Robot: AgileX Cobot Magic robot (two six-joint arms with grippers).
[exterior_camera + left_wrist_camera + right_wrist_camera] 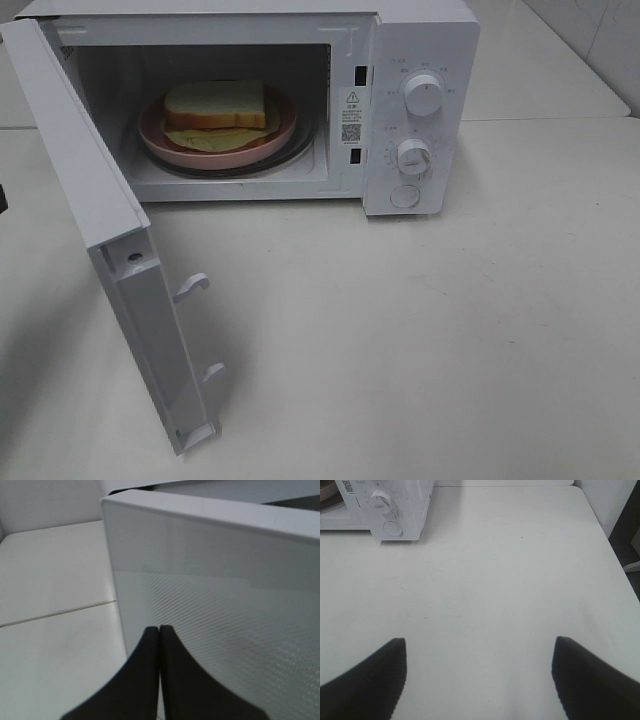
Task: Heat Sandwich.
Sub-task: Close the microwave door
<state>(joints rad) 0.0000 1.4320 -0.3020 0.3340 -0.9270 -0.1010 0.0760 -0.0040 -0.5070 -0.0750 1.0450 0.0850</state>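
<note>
Sandwich [216, 105] is inside the microwave [420, 50], lying on the pink plate [160, 140]. The plate is on the glass turntable [305, 150], roughly mid-cavity. We see white bread on top and pale filling spilling out at the sandwich's 6 o'clock edge.

Control panel is at 3 o'clock of the cavity, with upper knob [424, 95], lower knob [413, 157] and a round button [405, 196] below them. The microwave sits at 12 o'clock on the worktop [450, 330].

Door [90, 190] is wide open, hinged on the cavity's 9 o'clock side and swung out towards 7 o'clock. Two latch hooks [190, 287] stick out of its free edge.

Left gripper [159, 630] is closed with its fingers pressed together and nothing between them. Its tips are still short of the door's outer face, with a clear gap between.

Right gripper [479, 640] is spread wide and empty, hanging over bare worktop well apart from the microwave.
</note>
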